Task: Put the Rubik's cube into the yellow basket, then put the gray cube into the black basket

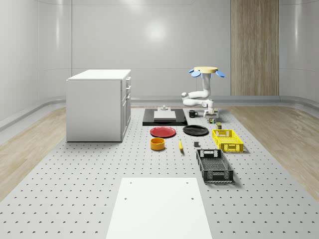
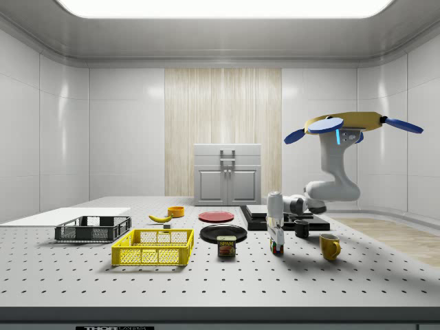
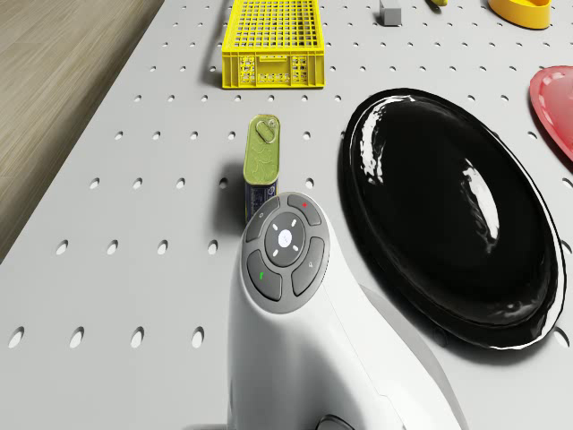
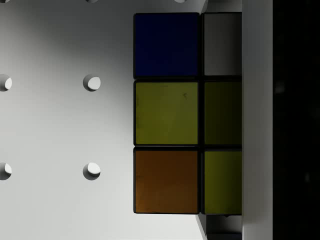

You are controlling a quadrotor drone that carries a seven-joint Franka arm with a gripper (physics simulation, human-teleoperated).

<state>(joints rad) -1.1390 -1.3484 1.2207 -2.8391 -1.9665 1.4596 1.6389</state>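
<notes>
Blue, yellow and orange tiles of the Rubik's cube [image 4: 187,112] sit right of centre in the wrist view, its far columns cut off behind a dark finger [image 4: 295,120]. At middle right of the side view the drone [image 2: 347,127] hovers over the perforated table [image 2: 206,275], and its white gripper [image 2: 276,240] reaches down around the cube; whether it grips cannot be told. Left of it stands the yellow mesh basket [image 2: 154,249], and farther left the black mesh basket [image 2: 93,229].

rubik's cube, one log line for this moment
drone: hovering near mug | gripper: down at rubik's cube | yellow basket: empty | phase: grasping
</notes>
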